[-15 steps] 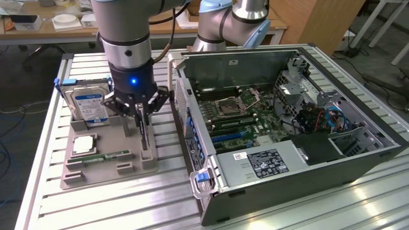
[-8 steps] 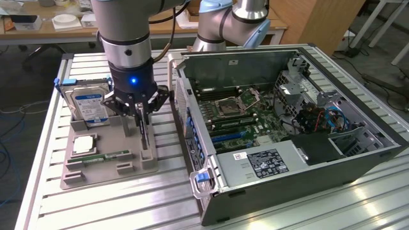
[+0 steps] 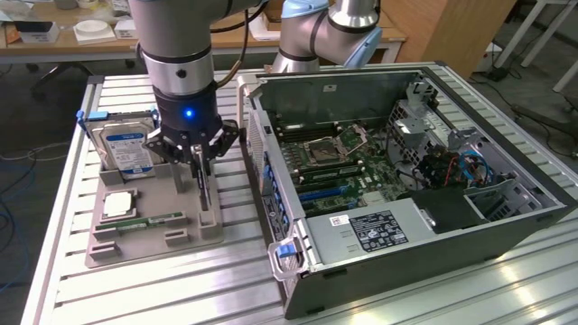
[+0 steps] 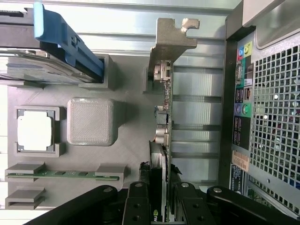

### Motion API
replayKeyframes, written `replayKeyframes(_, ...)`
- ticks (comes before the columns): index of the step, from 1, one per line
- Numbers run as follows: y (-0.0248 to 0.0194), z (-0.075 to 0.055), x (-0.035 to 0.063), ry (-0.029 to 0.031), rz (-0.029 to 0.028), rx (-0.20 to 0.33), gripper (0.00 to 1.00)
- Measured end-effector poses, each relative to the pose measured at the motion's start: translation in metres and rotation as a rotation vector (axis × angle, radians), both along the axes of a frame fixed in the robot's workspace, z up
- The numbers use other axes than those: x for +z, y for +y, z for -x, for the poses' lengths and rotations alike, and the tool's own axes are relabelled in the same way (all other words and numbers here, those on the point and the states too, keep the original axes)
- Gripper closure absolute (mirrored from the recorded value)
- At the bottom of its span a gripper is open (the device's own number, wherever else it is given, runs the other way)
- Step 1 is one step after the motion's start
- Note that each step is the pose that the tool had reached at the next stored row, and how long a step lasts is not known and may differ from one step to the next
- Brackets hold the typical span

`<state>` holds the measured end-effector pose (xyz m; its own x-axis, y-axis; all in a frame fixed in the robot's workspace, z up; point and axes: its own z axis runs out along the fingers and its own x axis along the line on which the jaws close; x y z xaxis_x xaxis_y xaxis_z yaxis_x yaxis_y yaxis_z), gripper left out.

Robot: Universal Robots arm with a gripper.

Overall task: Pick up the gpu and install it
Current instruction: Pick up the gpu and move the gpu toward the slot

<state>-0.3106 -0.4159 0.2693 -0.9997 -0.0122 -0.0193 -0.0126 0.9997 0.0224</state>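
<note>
Apparently on-edge gpu (image 4: 165,136), bracket (image 4: 171,40) away from tool (image 4: 162,190)

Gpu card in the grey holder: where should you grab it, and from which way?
Pinch its two flat faces at the top edge, away from the silver bracket, coming straight down. The gpu stands on edge in the grey holder's slots, so that thin top edge is what sticks up; the gripper is closed on it there.

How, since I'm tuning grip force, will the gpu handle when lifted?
Probably stiff: the gpu is a thin board standing on edge in its gray fixture. It may pivot, since the gripper pinches it away from the metal bracket. Its exposed components look fragile.
</note>
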Motion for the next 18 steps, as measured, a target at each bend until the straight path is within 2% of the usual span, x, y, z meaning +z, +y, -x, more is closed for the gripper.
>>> replayKeyframes(11, 0.0, 0.0, 0.0063, 0.0, -0.0052, 0.002, 0.74)
replayKeyframes(14, 0.0, 0.0, 0.0181, 0.0, -0.0102, 0.005, 0.74)
replayKeyframes(18, 0.0, 0.0, 0.0226, 0.0001, -0.0121, 0.005, 0.74)
